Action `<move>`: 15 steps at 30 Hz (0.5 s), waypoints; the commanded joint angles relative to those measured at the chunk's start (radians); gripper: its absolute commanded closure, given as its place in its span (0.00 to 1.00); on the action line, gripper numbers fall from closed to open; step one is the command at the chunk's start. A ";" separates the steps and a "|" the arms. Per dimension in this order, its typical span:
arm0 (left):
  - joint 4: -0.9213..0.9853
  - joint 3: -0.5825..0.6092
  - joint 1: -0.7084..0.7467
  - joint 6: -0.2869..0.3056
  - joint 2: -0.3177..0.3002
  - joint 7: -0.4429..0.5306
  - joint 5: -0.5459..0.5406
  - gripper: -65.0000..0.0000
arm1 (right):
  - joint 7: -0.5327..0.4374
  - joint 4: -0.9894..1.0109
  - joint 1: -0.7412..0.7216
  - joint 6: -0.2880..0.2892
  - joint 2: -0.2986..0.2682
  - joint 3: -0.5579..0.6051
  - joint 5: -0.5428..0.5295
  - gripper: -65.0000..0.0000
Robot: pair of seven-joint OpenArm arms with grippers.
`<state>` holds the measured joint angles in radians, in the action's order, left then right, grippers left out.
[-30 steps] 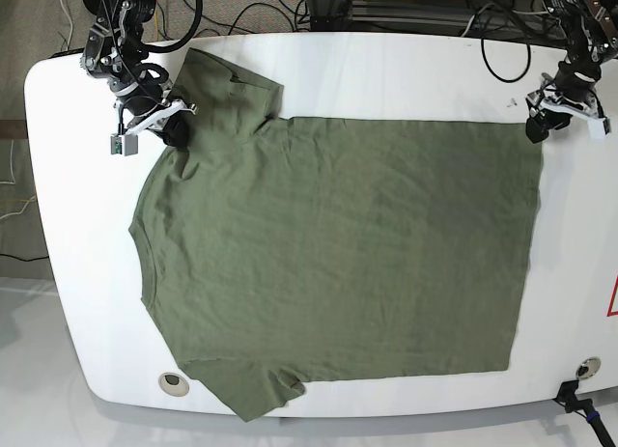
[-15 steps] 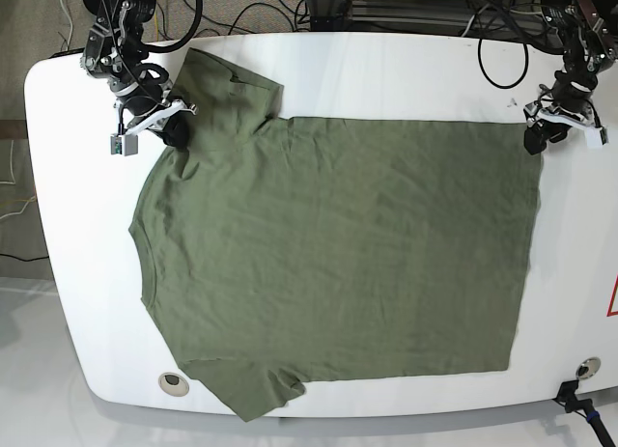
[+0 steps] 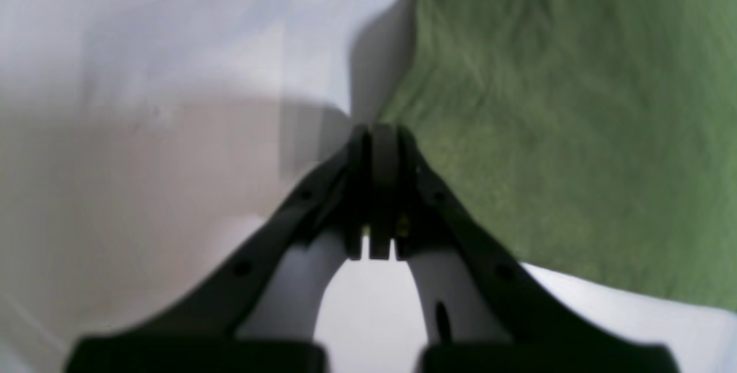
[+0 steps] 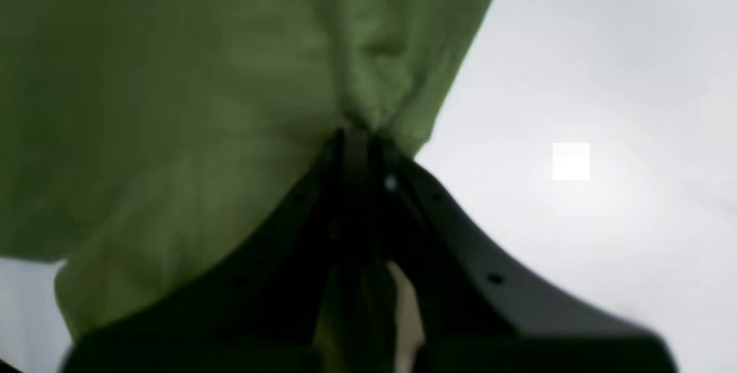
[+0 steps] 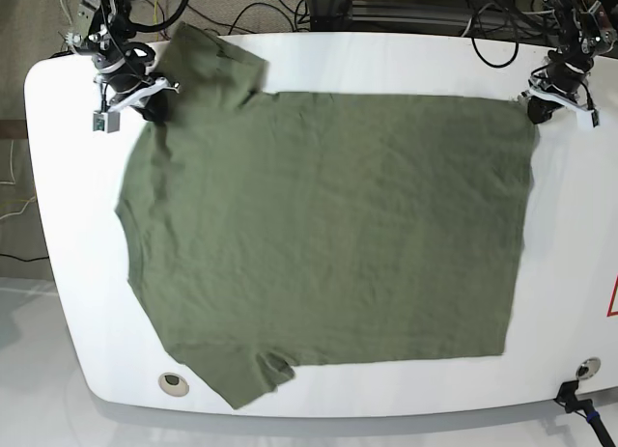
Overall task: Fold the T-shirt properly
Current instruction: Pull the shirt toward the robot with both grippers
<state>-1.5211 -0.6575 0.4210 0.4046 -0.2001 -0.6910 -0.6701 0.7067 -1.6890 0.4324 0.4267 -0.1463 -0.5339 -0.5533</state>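
Note:
The olive-green T-shirt lies spread flat on the white table, with the neckline to the left and the hem to the right. My right gripper is at the far left shoulder, beside the upper sleeve. In the right wrist view this gripper is shut on a puckered bunch of the T-shirt. My left gripper sits at the far right hem corner. The left wrist view shows it shut, with the edge of the T-shirt meeting its tips.
Cables and arm bases crowd the table's back edge. A round grommet sits near the front left corner and a black clamp at the front right. A bare white strip of table borders the shirt on the left and right.
The left gripper has closed at the hem corner. Both grippers have moved toward the back edge, and the whole shirt has slid that way with them and pulled flatter.

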 commanded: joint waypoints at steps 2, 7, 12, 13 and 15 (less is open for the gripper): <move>-0.101 -0.034 0.039 0.006 -0.009 0.014 -0.013 1.00 | -0.011 -0.100 0.052 0.008 -0.010 -0.055 -0.013 1.00; -0.224 -0.068 0.114 0.010 -0.005 -0.006 -0.024 1.00 | 0.002 -0.203 0.135 0.006 -0.010 -0.079 -0.015 1.00; -0.323 -0.107 0.162 0.010 0.011 -0.030 -0.033 1.00 | -0.009 -0.246 0.171 -0.001 -0.010 -0.072 -0.012 1.00; -0.332 -0.114 0.166 0.012 0.013 -0.033 -0.033 1.00 | -0.009 -0.244 0.172 -0.002 -0.011 -0.069 -0.010 1.00; -0.339 -0.126 0.160 0.012 0.016 -0.044 -0.036 1.00 | -0.014 -0.241 0.163 -0.003 -0.009 -0.066 -0.005 1.00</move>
<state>-1.8381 -0.7685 0.5785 0.4126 -0.1719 -0.7490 -0.6926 0.7170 -1.9121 0.5957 0.4198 -0.1444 -0.5980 -0.5499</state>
